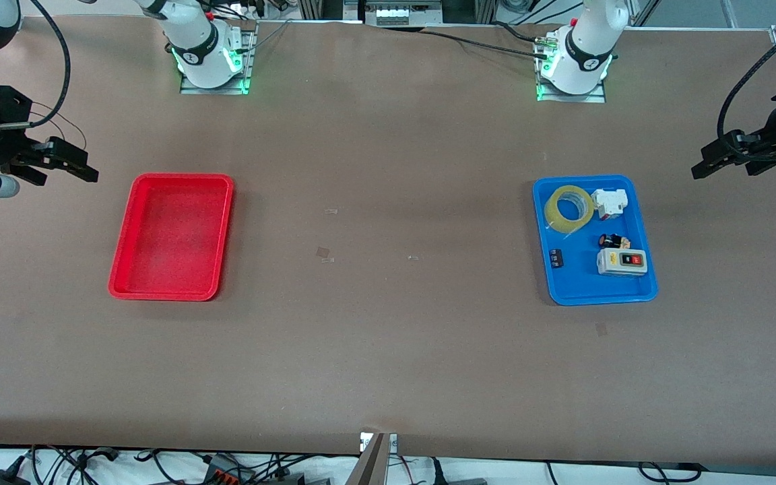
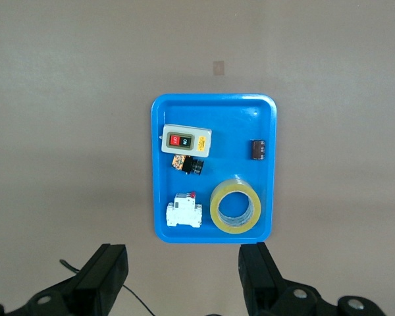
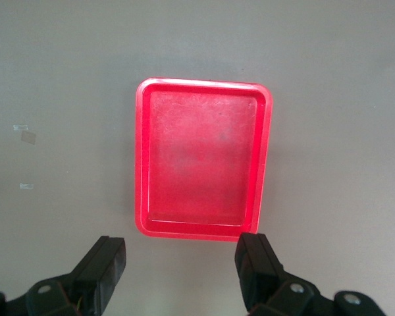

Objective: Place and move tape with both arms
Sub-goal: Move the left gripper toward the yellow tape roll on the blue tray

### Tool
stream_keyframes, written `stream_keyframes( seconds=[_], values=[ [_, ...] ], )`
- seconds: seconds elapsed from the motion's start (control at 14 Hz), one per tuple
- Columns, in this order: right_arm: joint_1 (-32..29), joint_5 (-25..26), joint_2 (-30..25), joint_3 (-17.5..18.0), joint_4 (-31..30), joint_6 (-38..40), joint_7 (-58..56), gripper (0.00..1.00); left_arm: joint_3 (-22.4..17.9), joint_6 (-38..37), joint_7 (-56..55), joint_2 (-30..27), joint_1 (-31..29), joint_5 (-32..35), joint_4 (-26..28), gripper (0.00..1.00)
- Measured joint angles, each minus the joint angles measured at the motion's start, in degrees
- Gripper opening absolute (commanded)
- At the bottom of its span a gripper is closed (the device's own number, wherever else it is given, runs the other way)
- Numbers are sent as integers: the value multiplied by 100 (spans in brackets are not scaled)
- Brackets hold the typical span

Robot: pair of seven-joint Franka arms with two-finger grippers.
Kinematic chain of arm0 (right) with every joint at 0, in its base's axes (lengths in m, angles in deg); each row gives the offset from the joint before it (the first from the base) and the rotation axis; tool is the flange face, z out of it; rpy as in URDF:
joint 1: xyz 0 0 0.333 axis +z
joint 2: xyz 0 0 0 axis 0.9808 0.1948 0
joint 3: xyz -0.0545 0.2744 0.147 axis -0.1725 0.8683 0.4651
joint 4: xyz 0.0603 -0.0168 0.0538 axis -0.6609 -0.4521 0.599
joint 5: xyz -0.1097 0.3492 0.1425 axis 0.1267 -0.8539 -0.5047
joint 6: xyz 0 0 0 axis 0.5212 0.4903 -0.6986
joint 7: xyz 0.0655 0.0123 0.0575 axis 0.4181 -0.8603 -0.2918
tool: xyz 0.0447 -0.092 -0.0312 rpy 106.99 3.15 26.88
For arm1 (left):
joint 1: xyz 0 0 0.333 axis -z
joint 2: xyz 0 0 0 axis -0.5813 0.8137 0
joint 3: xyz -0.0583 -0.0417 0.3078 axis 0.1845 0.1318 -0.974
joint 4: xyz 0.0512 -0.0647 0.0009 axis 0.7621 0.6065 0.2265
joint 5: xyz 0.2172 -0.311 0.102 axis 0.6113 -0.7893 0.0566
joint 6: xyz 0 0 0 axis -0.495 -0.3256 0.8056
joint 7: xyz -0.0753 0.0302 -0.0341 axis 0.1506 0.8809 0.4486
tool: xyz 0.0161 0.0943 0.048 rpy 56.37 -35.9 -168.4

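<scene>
brown tabletop (image 1: 388, 350) with two trays, both grippers raised and spread, the tape lying in the blue tray.

right gripper (image 1: 68, 165) hangs at the right arm's end of the table, black fingers (image 3: 105, 270) apart and holding nothing, just off the outer side of the shallow rectangular red plastic tray (image 1: 122, 269). well apart, toward the left arm's end, the rectangular blue plastic tray (image 1: 603, 296) holds the translucent yellow ring of packing tape (image 1: 568, 209) in the far corner toward the red tray, beside a white circuit breaker (image 1: 610, 202); a grey switch box with red and black buttons (image 1: 622, 261), a small black and orange part (image 1: 613, 240) and a small dark block (image 1: 556, 258) lie nearer the front camera. left gripper (image 1: 721, 158) hovers at the table's end just outside the blue tray, fingers (image 2: 260, 276) spread wide, empty.
</scene>
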Motion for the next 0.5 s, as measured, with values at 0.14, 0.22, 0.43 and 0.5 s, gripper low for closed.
stream_keyframes(
  seconds=[0.14,0.22,0.43,0.5],
  values=[
    [0,0,-4,0,0,-8,0,100,2,0,0,0,-1,0,12,100],
    [0,0,-5,0,0,-9,0,100,3,0,0,0,-2,0,22,100],
    [0,0,-6,0,0,-11,0,100,37,41,7,12,-7,0,294,100],
    [0,0,-6,-1,0,-11,0,100,91,193,10,24,-9,0,518,100]
  ],
)
